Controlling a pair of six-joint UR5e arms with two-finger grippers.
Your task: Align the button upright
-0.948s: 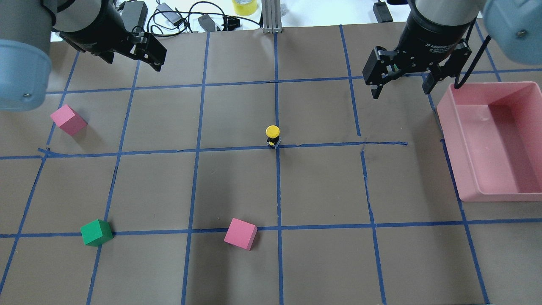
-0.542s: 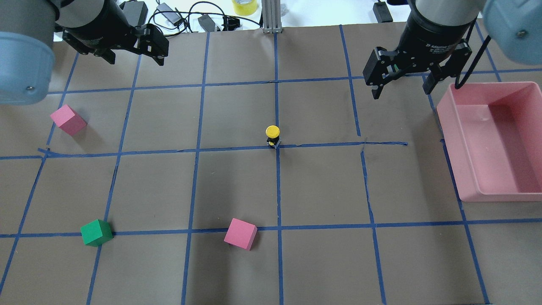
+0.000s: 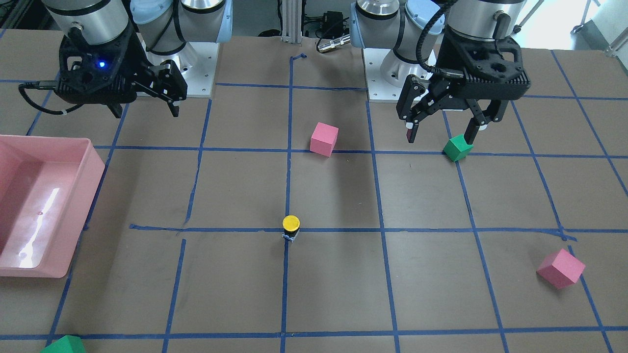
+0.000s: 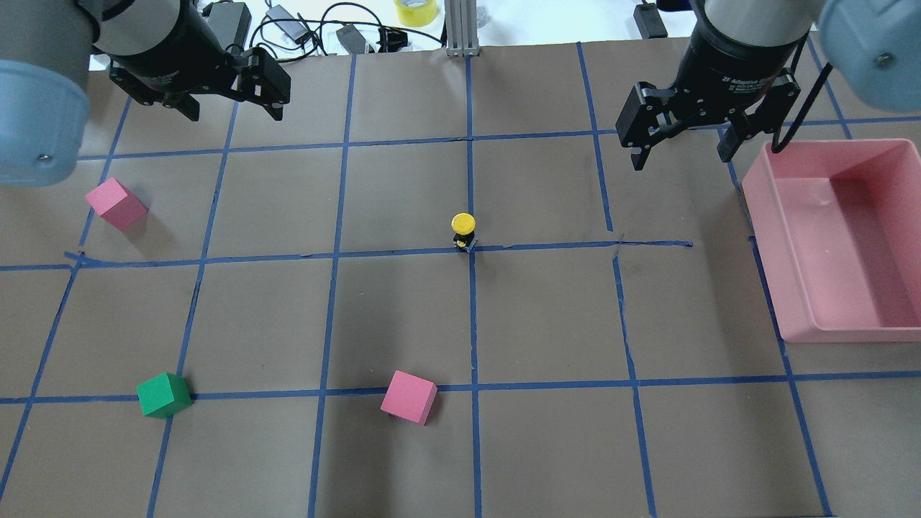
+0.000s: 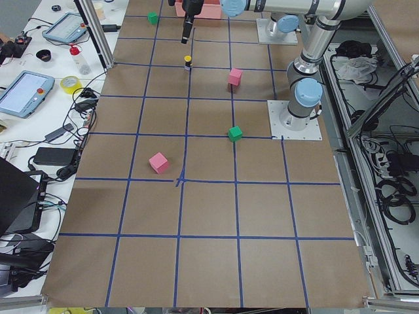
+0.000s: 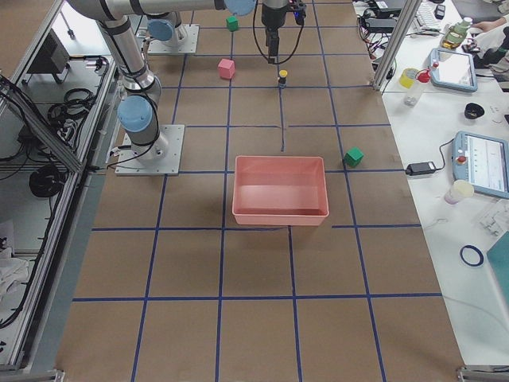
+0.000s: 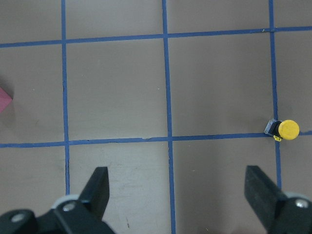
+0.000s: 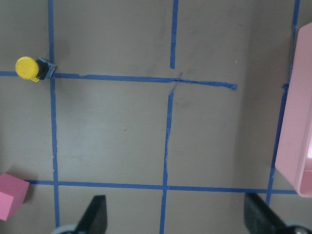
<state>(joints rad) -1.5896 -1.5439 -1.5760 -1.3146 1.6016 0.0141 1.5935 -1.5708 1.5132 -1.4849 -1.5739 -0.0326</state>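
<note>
The button has a yellow cap on a black body. It stands upright, cap up, at a blue tape crossing in the middle of the table. It also shows in the front view, the left wrist view and the right wrist view. My left gripper is open and empty, high over the far left of the table and well away from the button. My right gripper is open and empty at the far right, next to the tray. Both fingers of each gripper stand wide apart.
A pink tray lies at the right edge. One pink cube sits at the left, another pink cube near the front middle, and a green cube at the front left. Cables and a tape roll lie beyond the far edge.
My left gripper has turned and shifted slightly right near the far edge. My right gripper and the button have hardly moved.
</note>
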